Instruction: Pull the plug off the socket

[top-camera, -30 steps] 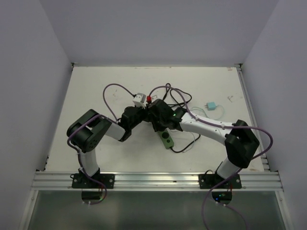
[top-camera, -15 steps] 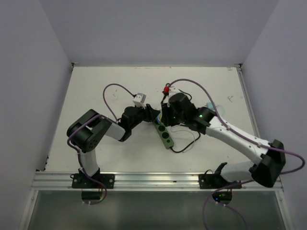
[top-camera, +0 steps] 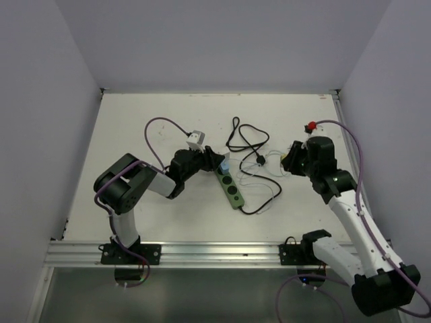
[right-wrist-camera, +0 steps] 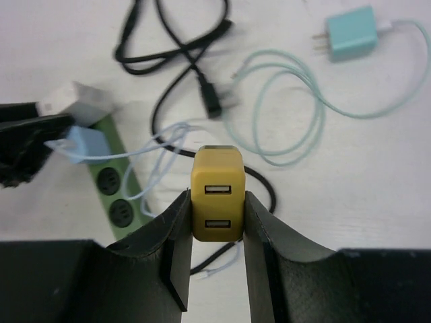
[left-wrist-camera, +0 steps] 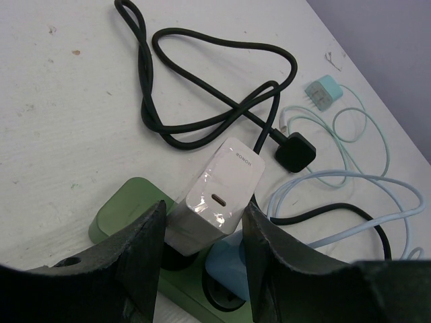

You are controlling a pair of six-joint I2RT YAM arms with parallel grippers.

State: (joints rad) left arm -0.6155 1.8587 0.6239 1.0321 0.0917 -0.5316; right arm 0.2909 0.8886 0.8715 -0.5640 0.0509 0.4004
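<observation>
Yellow plug (right-wrist-camera: 217,195), clamped in the right gripper (right-wrist-camera: 217,204), hangs free well right of the green socket (top-camera: 233,190) at mid-tabletop (top-camera: 135,121): extraction judged complete, release pending. Left gripper (left-wrist-camera: 203,207) is closed on a seated white charger (left-wrist-camera: 225,182), lettered apparently "BONCH"; a blue plug (left-wrist-camera: 225,266) sits beside it.
</observation>
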